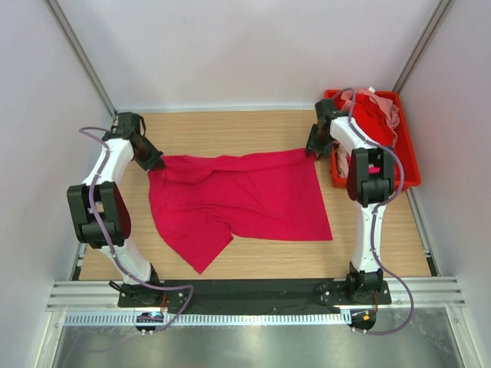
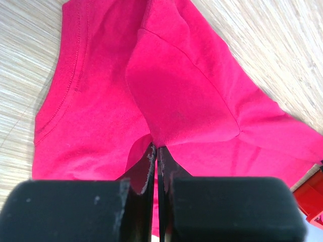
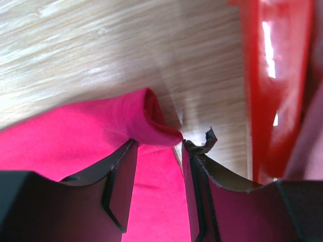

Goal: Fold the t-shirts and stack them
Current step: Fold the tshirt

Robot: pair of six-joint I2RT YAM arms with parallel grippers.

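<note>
Left gripper (image 2: 155, 149) jaws pinch the shirt (image 1: 245, 201) at its upper-left corner; right gripper (image 3: 159, 146) jaws stand apart at the upper-right corner, probably to stretch it flat.

**Tight on right, open far & near-right**

The rigid red plastic bin (image 1: 406, 146), heaped w/ cloth, blocks your right side. The right gripper (image 1: 313, 147) sits just beside its wall. The spread crimson t-shirt (image 1: 245, 201) covers the middle of the wooden table (image 1: 230, 123). You get bare strips at the far edge & near-right. White side walls (image 1: 31, 115) hem both sides.

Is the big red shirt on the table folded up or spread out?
Spread out. The crimson t-shirt lies wide and flat on the table, only rumpled along its far-left edge.
</note>
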